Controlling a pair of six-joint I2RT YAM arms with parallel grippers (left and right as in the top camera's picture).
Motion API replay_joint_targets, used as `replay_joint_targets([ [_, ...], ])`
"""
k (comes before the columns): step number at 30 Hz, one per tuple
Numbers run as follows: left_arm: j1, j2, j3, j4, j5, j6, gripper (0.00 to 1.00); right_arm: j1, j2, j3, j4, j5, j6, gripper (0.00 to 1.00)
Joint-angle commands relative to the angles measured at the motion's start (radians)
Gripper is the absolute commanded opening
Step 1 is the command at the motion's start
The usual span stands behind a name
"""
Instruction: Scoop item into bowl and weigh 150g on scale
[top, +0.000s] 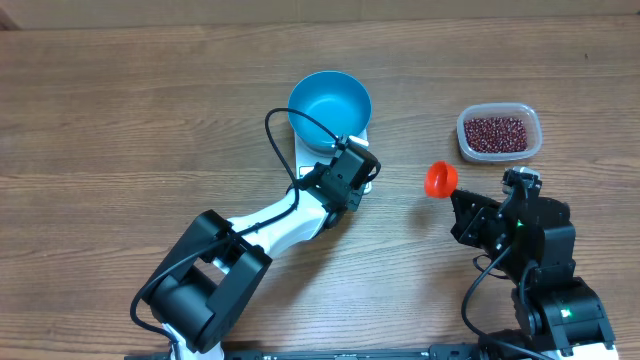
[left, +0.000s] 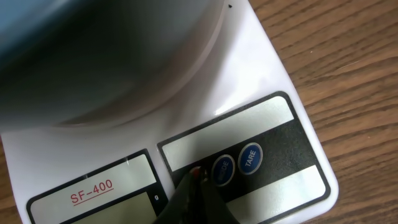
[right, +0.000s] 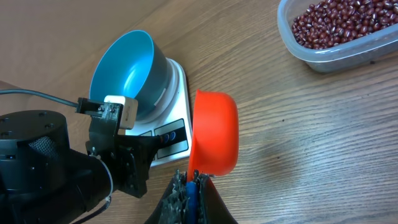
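The blue bowl (top: 330, 105) stands empty on the white scale (top: 304, 158). My left gripper (top: 358, 172) is shut with nothing in it. In the left wrist view its tip (left: 198, 177) rests on the scale's (left: 273, 81) button panel, just left of the round blue buttons (left: 222, 169). My right gripper (right: 193, 180) is shut on the blue handle of the orange-red scoop (right: 214, 134), which hangs empty above the table, right of the scale (right: 175, 124). The red-brown beans (top: 497, 131) lie in the clear tub (top: 535, 130) at the back right.
The left arm (top: 270, 225) stretches diagonally from the front left to the scale, with a black cable looping over it. The right arm's base (top: 545, 290) is at the front right. Bare wood lies between the scoop (top: 440, 180) and the tub.
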Motion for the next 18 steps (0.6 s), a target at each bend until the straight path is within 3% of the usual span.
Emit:
replay_joint_targets([
  [1, 0.005, 0.016, -0.003, 0.006, -0.013, -0.011, 0.04, 0.003, -0.008, 0.029, 0.008, 0.023, -0.005, 0.04],
  [18, 0.005, 0.016, -0.003, 0.017, -0.013, -0.011, 0.04, 0.003, 0.026, 0.029, 0.012, 0.036, -0.005, 0.04],
])
